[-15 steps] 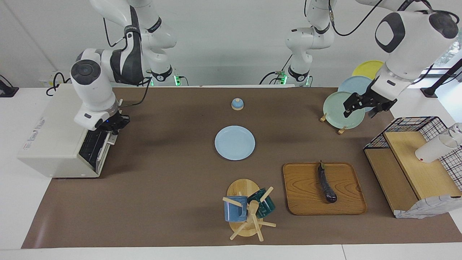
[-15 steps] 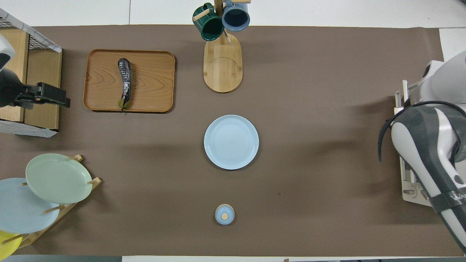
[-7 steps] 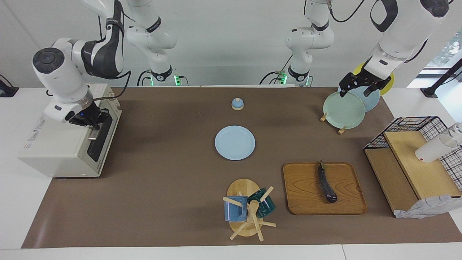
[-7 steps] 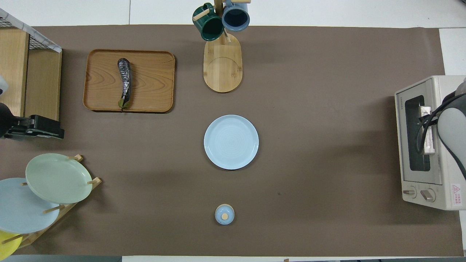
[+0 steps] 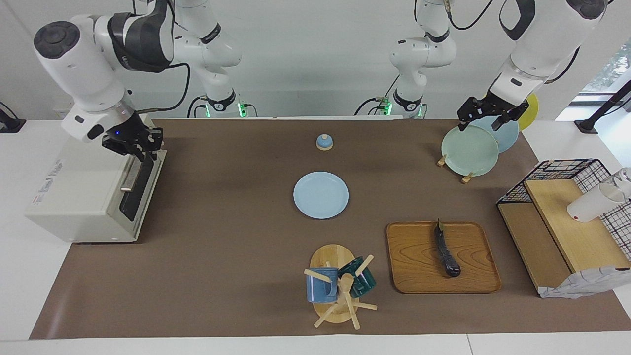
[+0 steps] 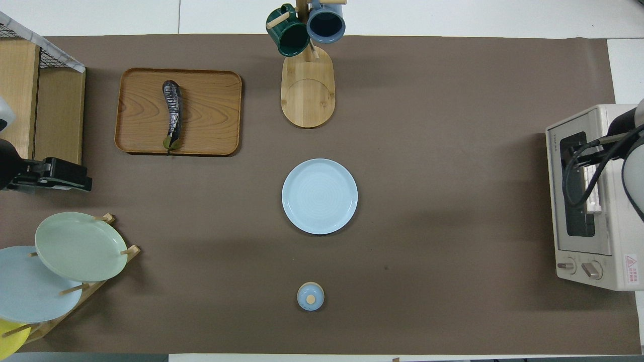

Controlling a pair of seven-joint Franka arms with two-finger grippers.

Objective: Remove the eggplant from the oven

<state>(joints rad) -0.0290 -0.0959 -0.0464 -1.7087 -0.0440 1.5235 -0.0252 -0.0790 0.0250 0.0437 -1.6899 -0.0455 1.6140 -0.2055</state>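
Your eggplant [image 5: 446,250] lies crosswise on the wooden tray [image 5: 473,278], toward the left arm's end of the worktop [image 5: 227,236], its stem end pointing toward the robots. The oven [image 5: 81,197] sits at the right arm's end with its door shut; its dark glass hides whatever is inside, and in the overhead view the oven's outer part runs off the frame.

Your right claw [image 5: 139,144] hangs in the air over the top edge of the oven's door, holding nothing; its fingers appear slightly parted. From above, only the arm's cable and dark wrist show over the oven, so that view does not reveal the fingers.

Your left claw [image 5: 485,118] hangs between the plate rack and the wooden shelf, with its fingers spread and empty. The overhead view cuts this arm off at the frame's edge.

The light blue plate [image 5: 321,195] rests mid-worktop, with the small blue bell [image 5: 324,142] nearer to the robots. The mug stand [image 5: 337,291] sits beside the tray.
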